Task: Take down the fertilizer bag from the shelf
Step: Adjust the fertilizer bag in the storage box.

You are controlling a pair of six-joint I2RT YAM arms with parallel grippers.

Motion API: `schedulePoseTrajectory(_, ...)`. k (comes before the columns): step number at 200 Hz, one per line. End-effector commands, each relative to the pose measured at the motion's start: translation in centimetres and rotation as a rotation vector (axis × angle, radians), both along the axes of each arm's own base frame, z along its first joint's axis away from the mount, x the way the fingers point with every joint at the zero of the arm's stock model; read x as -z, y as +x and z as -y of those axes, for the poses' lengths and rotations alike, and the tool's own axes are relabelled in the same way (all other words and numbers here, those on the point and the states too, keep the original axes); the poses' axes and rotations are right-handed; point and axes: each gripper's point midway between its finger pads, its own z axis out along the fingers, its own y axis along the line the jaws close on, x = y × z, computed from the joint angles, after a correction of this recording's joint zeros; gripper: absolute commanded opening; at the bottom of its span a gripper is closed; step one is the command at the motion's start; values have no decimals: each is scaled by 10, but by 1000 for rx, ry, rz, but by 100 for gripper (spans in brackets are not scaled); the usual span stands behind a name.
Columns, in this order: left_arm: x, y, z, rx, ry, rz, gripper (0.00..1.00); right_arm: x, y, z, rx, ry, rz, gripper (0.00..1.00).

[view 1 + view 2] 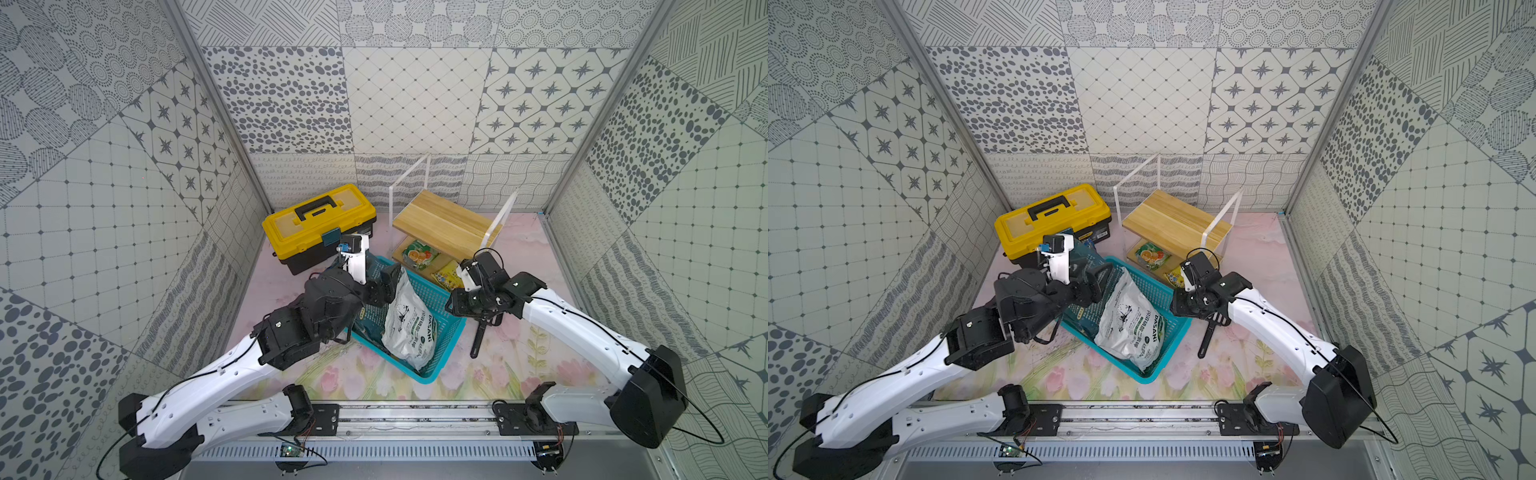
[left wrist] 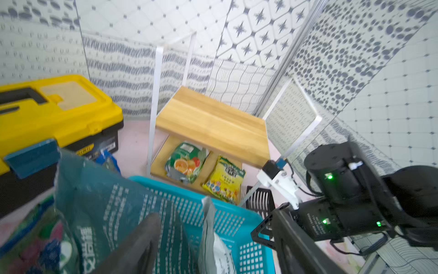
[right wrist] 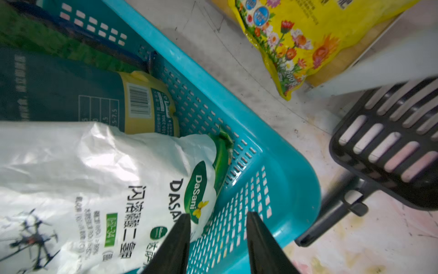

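Shelf [image 1: 446,226] on floral mat [image 1: 519,365], patterned walls [image 1: 415,104]

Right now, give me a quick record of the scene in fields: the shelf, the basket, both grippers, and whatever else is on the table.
shelf top board: bare
shelf lower board: green fruit packet and yellow flower packet, lying side by side
basket: teal, holds white bag and dark green bag
left gripper: over the basket by the dark green bag; jaws unclear
right gripper: open, empty, above the basket beside the white bag
elsewhere: yellow toolbox beside the shelf; black slotted scoop on the table beside the basket
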Motion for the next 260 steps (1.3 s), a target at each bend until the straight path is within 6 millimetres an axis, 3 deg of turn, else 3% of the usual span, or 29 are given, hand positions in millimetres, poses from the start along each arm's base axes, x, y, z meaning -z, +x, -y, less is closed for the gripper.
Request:
schedulePoseTrajectory(1,-48,-13,25,197,175,141,77,-18,11,9,46,89,49,45)
schedulePoseTrajectory(32,-19,-22,70,376,190,-50,73,-11,9,27,88,119,23,48)
schedulePoseTrajectory(64,29,-38,118,465,245,-184,68,-2,4,33,92,146,3,52)
schedulePoseTrajectory(95,71,-57,144,506,267,-307,51,-3,1,27,58,185,3,53)
schedulePoseTrajectory(113,99,-68,153,515,278,-403,47,-4,-2,27,67,192,13,53)
schedulePoseTrajectory(146,154,-82,161,483,348,-585,44,-2,-11,31,102,141,66,54)
schedulePoseTrajectory(164,183,-80,153,407,395,-664,40,2,-17,31,118,111,76,54)
schedulePoseTrajectory(212,236,-91,138,356,515,-822,37,10,-23,47,217,100,107,54)
schedulePoseTrajectory(260,286,-99,125,305,612,-1001,36,28,-18,26,215,191,39,55)
